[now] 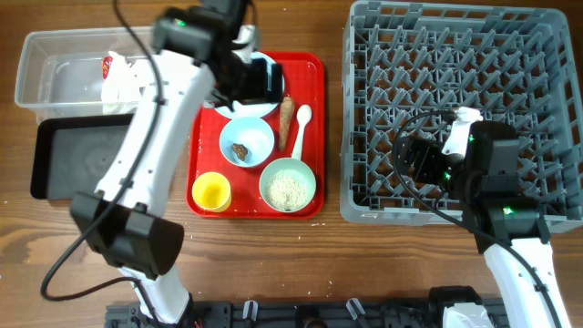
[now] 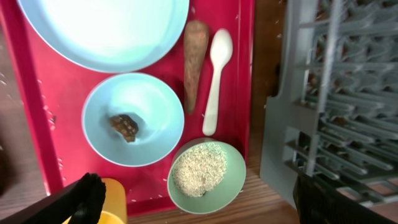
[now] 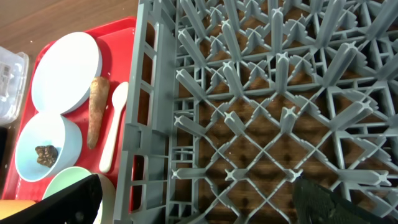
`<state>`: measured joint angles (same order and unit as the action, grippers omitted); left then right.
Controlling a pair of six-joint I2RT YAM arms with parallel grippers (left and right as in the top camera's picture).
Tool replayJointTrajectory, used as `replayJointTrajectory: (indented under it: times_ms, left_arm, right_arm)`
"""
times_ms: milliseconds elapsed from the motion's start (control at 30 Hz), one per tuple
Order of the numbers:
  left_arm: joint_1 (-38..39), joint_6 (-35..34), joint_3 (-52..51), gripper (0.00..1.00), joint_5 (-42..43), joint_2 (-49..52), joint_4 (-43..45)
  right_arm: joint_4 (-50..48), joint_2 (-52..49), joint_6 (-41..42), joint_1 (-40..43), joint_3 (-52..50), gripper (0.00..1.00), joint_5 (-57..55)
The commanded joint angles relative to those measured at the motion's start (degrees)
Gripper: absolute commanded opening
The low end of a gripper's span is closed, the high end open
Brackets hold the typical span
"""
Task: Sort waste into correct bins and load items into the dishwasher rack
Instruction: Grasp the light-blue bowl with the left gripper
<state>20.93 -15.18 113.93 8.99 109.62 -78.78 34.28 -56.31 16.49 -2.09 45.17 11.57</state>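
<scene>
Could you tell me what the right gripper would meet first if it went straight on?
The right gripper, open, points into the dishwasher rack; it would probably meet its upright pegs or grid floor first, depth being unclear.

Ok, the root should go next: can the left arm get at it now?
Probably yes: the left tool hangs open over the tray, and the root lies uncovered between plate and spoon.

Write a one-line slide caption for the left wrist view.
Red tray with plate, lump in blue bowl, rice in green bowl, root and spoon, beside the rack.
</scene>
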Motion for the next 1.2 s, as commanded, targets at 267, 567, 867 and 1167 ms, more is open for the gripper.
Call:
replayJointTrajectory:
  times_ms: [267, 567, 867, 1167]
  left_arm:
    - [3.1, -4.5, -28.7, 0.46, -7.2, 0.1, 26.9]
    - [3.1, -4.6, -37.0, 0.41, -7.0, 1.9, 37.9]
    - [4.1, -4.5, -37.0, 0.21, -7.2, 4.0, 38.3]
    - [3.9, -4.6, -35.5, 0.04, -7.1, 3.1, 35.2]
  right_arm:
    - [-0.2, -0.1, 0.2, 0.1, 1.3, 1.0, 0.5]
    - [-0.2, -0.1, 0.2, 0.1, 1.3, 1.0, 0.5]
    - [0.0, -0.1, 0.2, 0.1, 1.3, 1.0, 0.5]
    - [1.2, -0.1, 0.2, 0.1, 1.3, 0.99, 0.5]
